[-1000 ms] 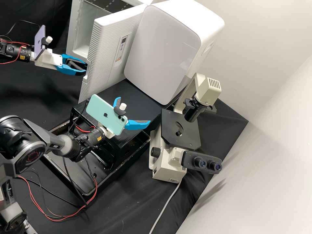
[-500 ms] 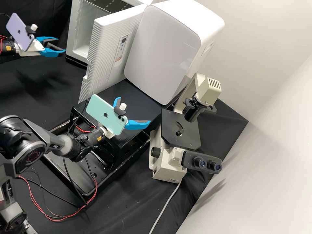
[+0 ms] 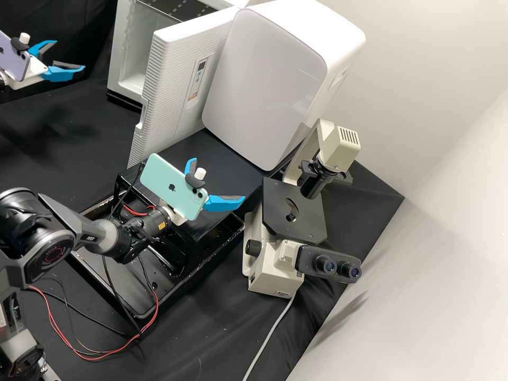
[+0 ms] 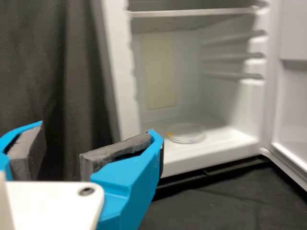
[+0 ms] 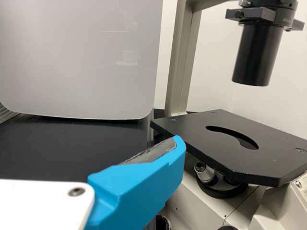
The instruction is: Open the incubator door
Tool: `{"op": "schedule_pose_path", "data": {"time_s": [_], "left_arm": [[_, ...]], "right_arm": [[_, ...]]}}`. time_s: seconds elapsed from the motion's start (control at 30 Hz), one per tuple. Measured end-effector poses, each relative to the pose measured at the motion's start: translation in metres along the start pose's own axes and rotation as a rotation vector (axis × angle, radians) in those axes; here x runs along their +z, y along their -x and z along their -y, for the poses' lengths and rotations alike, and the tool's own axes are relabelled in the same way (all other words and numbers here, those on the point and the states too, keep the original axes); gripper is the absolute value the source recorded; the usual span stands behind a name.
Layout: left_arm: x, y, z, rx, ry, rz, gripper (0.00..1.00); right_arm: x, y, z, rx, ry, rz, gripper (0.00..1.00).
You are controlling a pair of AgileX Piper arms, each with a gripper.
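From where I'm standing, the left pincer (image 3: 71, 53) is spread wide with nothing between its blue fingers, and it is well apart from the door (image 3: 180, 79). That door is swung open ahead of the left pincer's tips, its ribbed face turned toward the right pincer (image 3: 218, 178), with a notch (image 3: 141, 119) in the edge nearer the left one. The gap from the left pincer to that edge is spanned by black cloth (image 3: 95, 114). Also ahead of the left pincer, nearer than the door, is the front edge of the incubator (image 3: 115, 58), and past it, inside, a shelf (image 4: 192, 13) crosses above a round clear dish (image 4: 186, 133). The right pincer is open wide too, holding nothing, over the black stand (image 3: 211, 145). One fingertip points at the edge of the microscope's stage (image 3: 293, 209), near it, a narrow gap between. The big white box (image 3: 259, 79) stands beyond the right pincer, beside the door; I can't tell if they touch.
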Motion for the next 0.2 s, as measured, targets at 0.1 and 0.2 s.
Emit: {"op": "schedule_pose_path", "data": {"time_s": [0.1, 0.2], "left_arm": [[-0.0054, 0.0019, 0.0018, -0.005, 0.023, -0.043, 1.00], [-0.0095, 0.0026, 0.0024, -0.007, 0.044, -0.064, 1.00]], "right_arm": [[0.0000, 0.0000, 0.0000, 0.000, 0.000, 0.000, 1.00], [0.0000, 0.0000, 0.0000, 0.000, 0.000, 0.000, 1.00]]}}
